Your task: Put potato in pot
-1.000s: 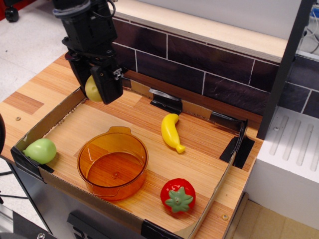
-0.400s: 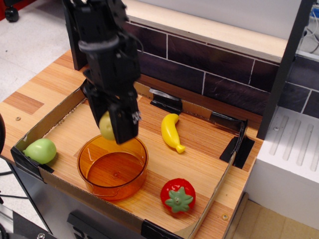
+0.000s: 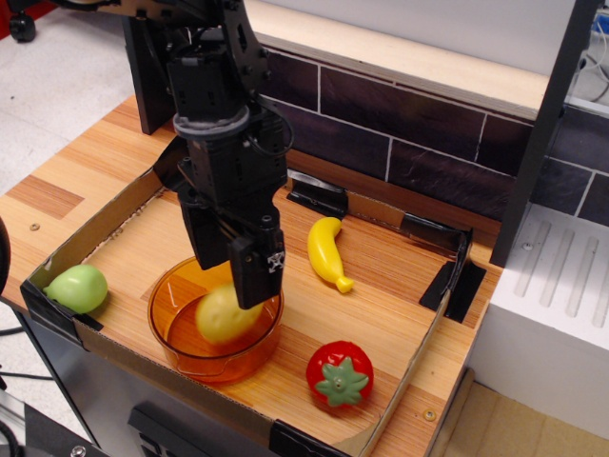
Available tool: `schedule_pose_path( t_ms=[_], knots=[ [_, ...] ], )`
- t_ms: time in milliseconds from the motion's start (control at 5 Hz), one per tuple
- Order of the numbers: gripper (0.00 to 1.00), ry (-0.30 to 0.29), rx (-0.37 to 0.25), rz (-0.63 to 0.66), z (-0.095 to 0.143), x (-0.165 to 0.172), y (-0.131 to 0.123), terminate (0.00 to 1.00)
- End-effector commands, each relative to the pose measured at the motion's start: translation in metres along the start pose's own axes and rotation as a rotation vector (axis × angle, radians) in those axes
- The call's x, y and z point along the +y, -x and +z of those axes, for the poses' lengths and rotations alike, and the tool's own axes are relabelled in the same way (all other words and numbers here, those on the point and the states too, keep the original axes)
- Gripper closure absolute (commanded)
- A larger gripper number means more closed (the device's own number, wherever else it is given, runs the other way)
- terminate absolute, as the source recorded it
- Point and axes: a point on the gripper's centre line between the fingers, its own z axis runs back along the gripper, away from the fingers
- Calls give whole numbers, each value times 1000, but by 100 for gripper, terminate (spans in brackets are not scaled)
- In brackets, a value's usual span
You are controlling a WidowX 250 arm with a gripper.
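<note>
The yellowish-tan potato (image 3: 219, 316) is dropping into the translucent orange pot (image 3: 171, 328). The pot stands at the front left of the cardboard tray. My black gripper (image 3: 231, 284) hangs straight above the pot with its fingertips just over the potato. The front finger (image 3: 253, 271) hides the potato's upper right edge. The jaws stand apart and the potato is below them, no longer held.
A pale green pear-shaped fruit (image 3: 77, 288) sits in the tray's front left corner. A yellow banana (image 3: 326, 251) lies right of the gripper, and a red tomato (image 3: 340, 374) sits at the front right. Low cardboard walls (image 3: 430, 328) ring the tray, and a dark brick wall runs behind.
The gripper carried the potato from the tray's back left to over the pot and came lower. The potato has dropped out of the fingers and is still falling into the pot.
</note>
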Motion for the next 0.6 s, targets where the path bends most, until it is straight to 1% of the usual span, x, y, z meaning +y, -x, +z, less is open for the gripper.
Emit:
schedule_pose_path(
  t_ms=[0,200,400],
  knots=[
    [0,21,-44,22,27,6,-4,0],
    [0,31,-80,61,66,11,-11,0],
    [0,21,-127,183,100,21,-26,0]
  ],
)
